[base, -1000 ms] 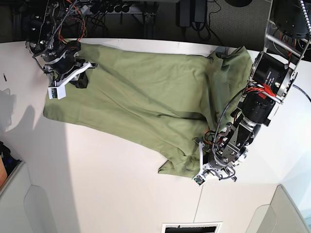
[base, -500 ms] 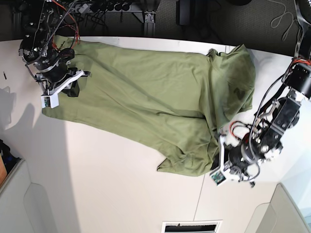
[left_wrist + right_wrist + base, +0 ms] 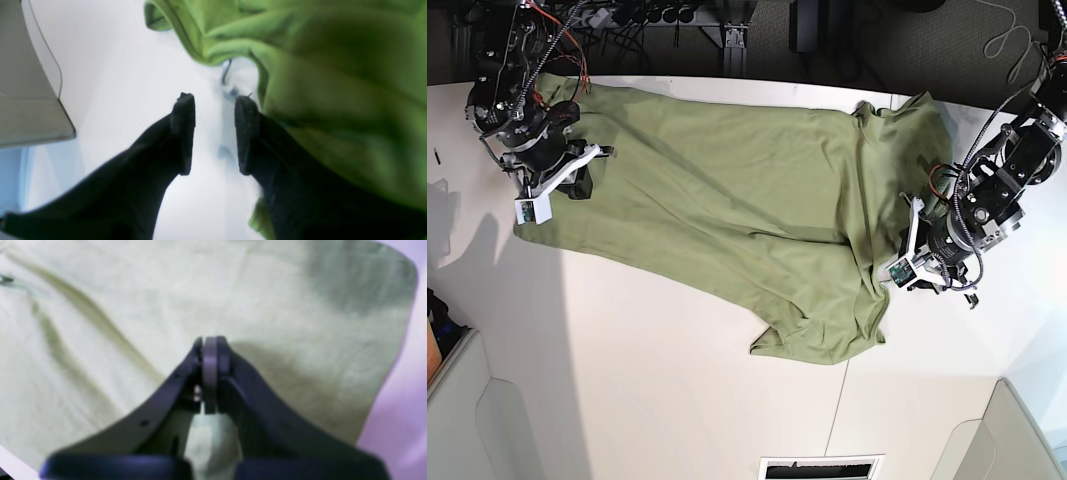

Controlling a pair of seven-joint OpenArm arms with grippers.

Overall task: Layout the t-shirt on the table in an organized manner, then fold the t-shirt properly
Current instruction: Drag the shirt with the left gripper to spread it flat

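Across the white table [image 3: 677,380] I see the t-shirt [image 3: 727,200] spread along the far half, its long body running from my right arm's side to my left arm's side, with one corner trailing toward the near edge close to a thin dark seam line [image 3: 839,408]. Beyond the far edge lies dark floor with cables [image 3: 667,18] and frame legs.

Compared with a second ago, my left pincer [image 3: 905,262] has let go of the near corner of the cloth and moved away to the shirt's side edge; its jaws now stand apart with bare table between them, the green fabric just beside one finger [image 3: 246,133]. The near corner now lies flatter on the table. My right pincer [image 3: 210,350] has shifted only slightly and stays pressed together over the cloth; whether fabric is pinched between its tips I cannot tell.

A grey panel [image 3: 30,110] sits at the table's corner near my left arm. The left arm's cabling [image 3: 987,160] hangs beside the bunched end of the shirt.
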